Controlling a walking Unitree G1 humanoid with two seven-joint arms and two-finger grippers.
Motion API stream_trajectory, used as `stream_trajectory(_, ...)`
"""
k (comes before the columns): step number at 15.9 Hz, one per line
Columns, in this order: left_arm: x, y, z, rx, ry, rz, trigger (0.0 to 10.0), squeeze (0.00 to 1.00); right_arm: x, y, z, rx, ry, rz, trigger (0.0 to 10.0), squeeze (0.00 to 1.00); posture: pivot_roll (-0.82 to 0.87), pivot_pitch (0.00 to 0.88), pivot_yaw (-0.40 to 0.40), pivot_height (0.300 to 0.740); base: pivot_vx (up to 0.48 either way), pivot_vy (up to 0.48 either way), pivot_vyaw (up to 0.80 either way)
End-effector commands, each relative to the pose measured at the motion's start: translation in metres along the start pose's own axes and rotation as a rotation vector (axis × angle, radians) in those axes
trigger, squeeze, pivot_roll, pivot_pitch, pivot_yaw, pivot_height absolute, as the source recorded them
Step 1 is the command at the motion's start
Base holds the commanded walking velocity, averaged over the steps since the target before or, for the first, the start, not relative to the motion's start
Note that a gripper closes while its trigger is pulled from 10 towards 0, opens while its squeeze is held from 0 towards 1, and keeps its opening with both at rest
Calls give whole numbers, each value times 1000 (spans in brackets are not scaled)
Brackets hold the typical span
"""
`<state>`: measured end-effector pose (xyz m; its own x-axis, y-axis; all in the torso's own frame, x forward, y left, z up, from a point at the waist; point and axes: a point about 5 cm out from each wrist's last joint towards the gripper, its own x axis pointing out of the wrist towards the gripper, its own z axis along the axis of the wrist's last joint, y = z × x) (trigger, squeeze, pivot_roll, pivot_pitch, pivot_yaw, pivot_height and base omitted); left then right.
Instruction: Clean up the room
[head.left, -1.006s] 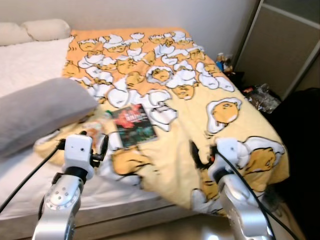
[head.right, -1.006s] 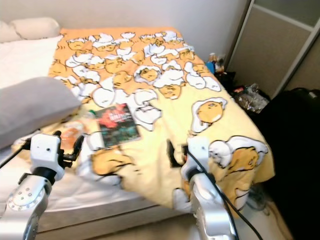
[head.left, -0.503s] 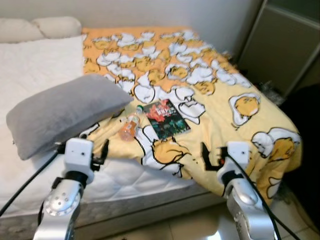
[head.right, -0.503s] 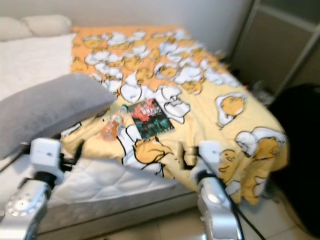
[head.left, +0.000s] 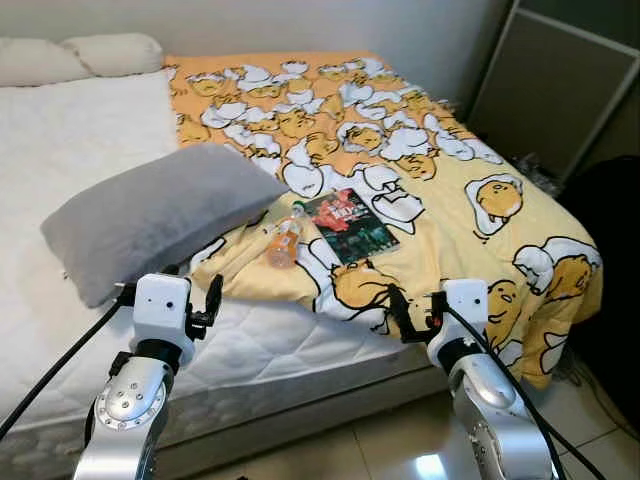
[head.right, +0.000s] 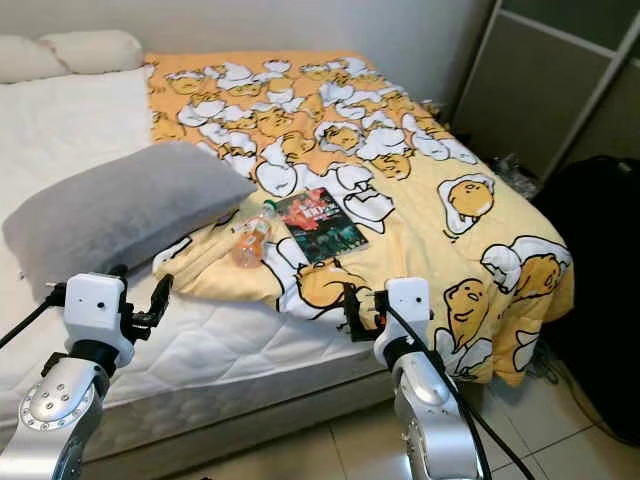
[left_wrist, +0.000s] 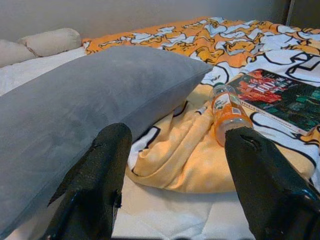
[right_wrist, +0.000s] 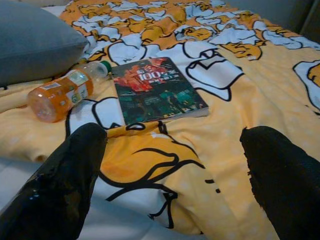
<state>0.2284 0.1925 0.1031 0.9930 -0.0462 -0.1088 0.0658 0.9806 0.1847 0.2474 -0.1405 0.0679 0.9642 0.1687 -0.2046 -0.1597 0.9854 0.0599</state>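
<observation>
While you stand at the foot corner of the bed (head.left: 300, 345), its white quilted mattress edge runs across the lower middle of the head views, with pale tiled floor (head.left: 400, 440) showing below it at lower centre and lower right.

Your left pincer (left_wrist: 175, 180) hangs at lower left of the head view, just short of the mattress edge, its two black fingers spread wide with nothing between them. Your right pincer (right_wrist: 175, 185) sits at lower centre-right, over the draped edge of the yellow egg-character blanket (head.left: 450, 190), also spread wide and holding nothing.

Near the centre of the frame lies a small clear plastic bottle of orange drink (head.left: 283, 243), on its side on the rumpled blanket fold. Just beside it, toward the right, a dark-covered paperback book with white lettering on a red picture (head.left: 350, 224) lies flat on the blanket; the two are near but apart.

A large grey rectangular pillow (head.left: 165, 215) rests at centre left, half on the bare mattress, its corner overlapping the blanket close to the bottle. Two cream pillows (head.left: 80, 57) sit at upper left against the wall.

At right the blanket hangs over the bed's edge; beyond it stand a dark sliding wardrobe door (head.left: 560, 90) and a black shape (head.left: 615, 260) at the far right edge, leaving you a narrow strip of floor there.
</observation>
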Motion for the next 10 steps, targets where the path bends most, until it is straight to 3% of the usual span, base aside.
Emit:
stream_trajectory(1,2,-4,6,1,-27,-16,10000,0,2,-2,5,-2,-6,-1,10000,0,-25,0,-13,740,0,0,450)
stream_trajectory(9,7,1,7,-14,-22,6,10000,0,10,-1,12,-15,-30,-4,10000,0,-24,0,-5,740,292,0,788)
stream_trajectory(10,8,1,8,-10,-23,4,10000,0,11,-2,13,-17,-29,-15,10000,0,-24,0,-5,740,296,0,0)
